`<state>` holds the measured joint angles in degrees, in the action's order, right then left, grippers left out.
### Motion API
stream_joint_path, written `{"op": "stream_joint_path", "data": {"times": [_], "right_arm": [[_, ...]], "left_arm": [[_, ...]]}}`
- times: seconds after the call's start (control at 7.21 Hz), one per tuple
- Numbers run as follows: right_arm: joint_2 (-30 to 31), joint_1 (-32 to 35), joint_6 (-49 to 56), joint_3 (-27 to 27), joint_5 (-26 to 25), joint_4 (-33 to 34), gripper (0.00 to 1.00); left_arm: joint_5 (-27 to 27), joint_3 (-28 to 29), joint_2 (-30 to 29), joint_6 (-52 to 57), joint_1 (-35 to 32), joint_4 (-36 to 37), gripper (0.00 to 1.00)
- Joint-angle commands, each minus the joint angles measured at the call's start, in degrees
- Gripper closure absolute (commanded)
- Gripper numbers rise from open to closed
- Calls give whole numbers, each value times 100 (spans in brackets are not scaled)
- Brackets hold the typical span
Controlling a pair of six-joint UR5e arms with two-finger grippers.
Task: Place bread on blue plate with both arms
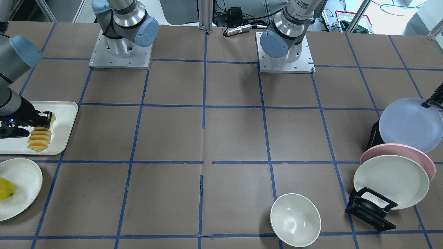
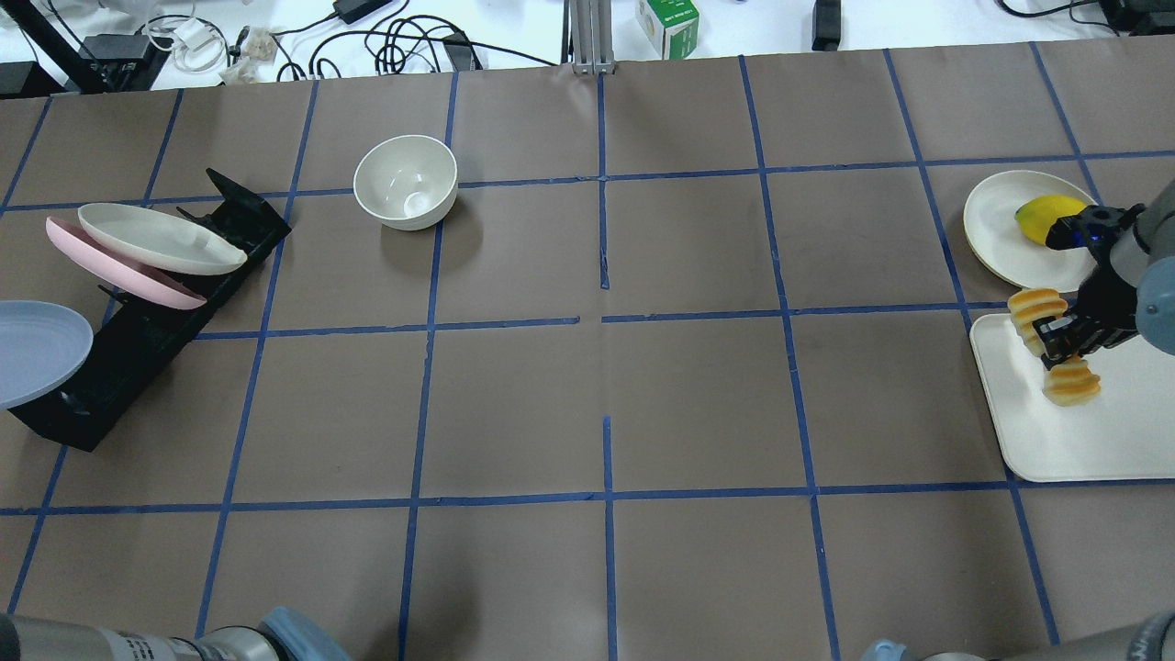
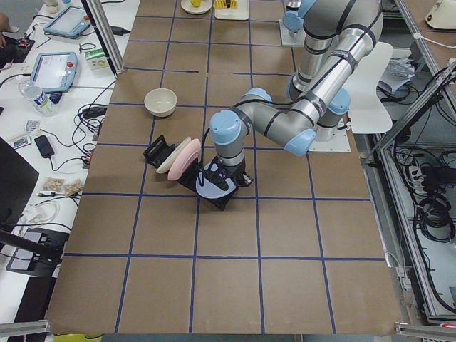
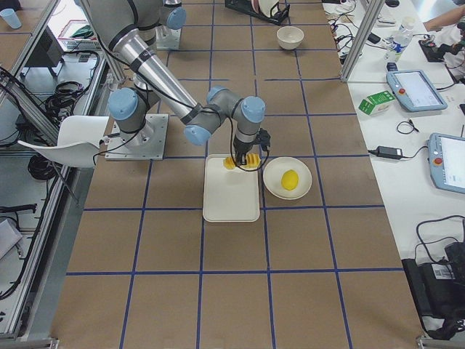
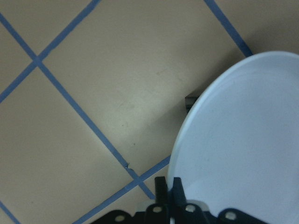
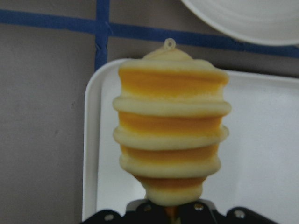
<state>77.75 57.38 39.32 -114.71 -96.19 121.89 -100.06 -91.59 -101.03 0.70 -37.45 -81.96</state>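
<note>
The bread (image 1: 39, 137) is a row of orange and pale yellow slices over the white tray (image 1: 65, 117) at the table's right end. My right gripper (image 1: 44, 119) is shut on its middle, so it bends in the overhead view (image 2: 1069, 381). The right wrist view shows the bread (image 6: 170, 135) sticking out from the gripper (image 6: 170, 210). The blue plate (image 1: 408, 128) leans tilted at the end of the black rack (image 2: 138, 358). My left gripper (image 1: 428, 103) is shut on its rim, as the left wrist view shows (image 5: 167, 184).
A cream plate (image 1: 24, 186) with a yellow fruit (image 2: 1046, 218) lies beside the tray. A pink plate (image 1: 398, 152) and a cream plate (image 1: 391, 181) stand in the rack. A white bowl (image 1: 295, 219) sits on the far side of the table.
</note>
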Motion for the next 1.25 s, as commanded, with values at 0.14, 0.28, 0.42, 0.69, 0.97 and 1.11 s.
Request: {"op": "stream_joint_path", "data": {"times": [0.14,0.28,0.42,0.69,0.97,1.11], "right_arm": [[135,475,-196,1272,-4,-1576,100],[144,711,-240,1641,-74,-1720,100],[144,818,-336,1975,38,-2025,100],[249,1211,-749,2224,584,-2476,100],[381,1853,-1229,2286,628,-2468,100],[477,2247,-1651,2278,715,-2459,100]], "left_arm": [[343,580,555,96,-95,-1188,100],[626,589,854,97,-235,-1304,100],[959,528,1005,19,-585,-1340,100],[1611,466,928,-139,-1724,-1340,100],[1856,397,910,-1189,-3314,-930,100],[1955,257,736,-1995,-4087,-335,100]]}}
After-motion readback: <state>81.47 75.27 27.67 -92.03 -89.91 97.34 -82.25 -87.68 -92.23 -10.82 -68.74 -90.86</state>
